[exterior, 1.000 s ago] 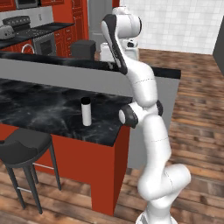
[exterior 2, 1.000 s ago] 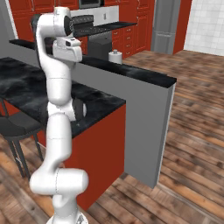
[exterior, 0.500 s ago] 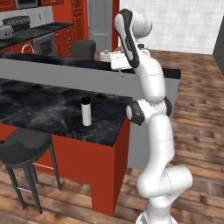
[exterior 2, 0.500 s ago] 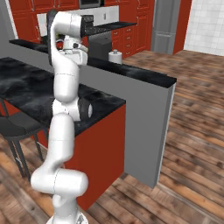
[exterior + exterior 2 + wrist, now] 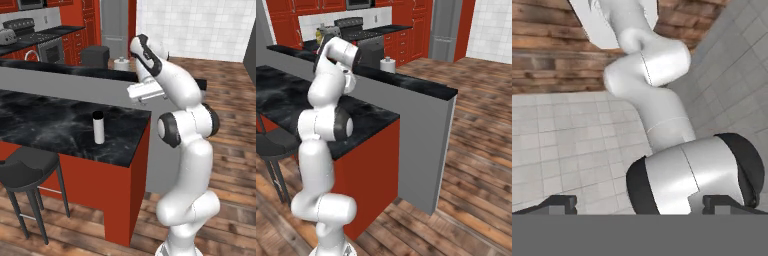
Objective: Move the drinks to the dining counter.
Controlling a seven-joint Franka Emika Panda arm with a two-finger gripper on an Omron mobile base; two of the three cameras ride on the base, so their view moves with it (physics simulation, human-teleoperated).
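On the dining bench (image 5: 45, 117), near its free end, found the white bottle (image 5: 98, 127) standing upright, black cap on top, with bare black marbled top all around it. Noted it well short of the grey raised ledge (image 5: 75, 86) running along the far side of the bench. Observed nothing touching the bottle.

Located the jaws at the end of the arm, held level in front of the ledge, higher than the bottle and off towards the corner of the bench. In the hand view, recorded the two dark fingertips (image 5: 559, 202) set wide apart at the bottom corners, facing back at the robot's own body and the wood floor. Logged the jaws as fully spread and holding nothing.

On the far worktop beside the stove, sighted a small amber-yellow item (image 5: 319, 35); too small to confirm as the juice bottle. Also noted a silver toaster (image 5: 6, 36) on that worktop, a small white roll (image 5: 387, 65) standing behind the ledge, and a dark stool (image 5: 27, 167) drawn up at the near side of the bench.
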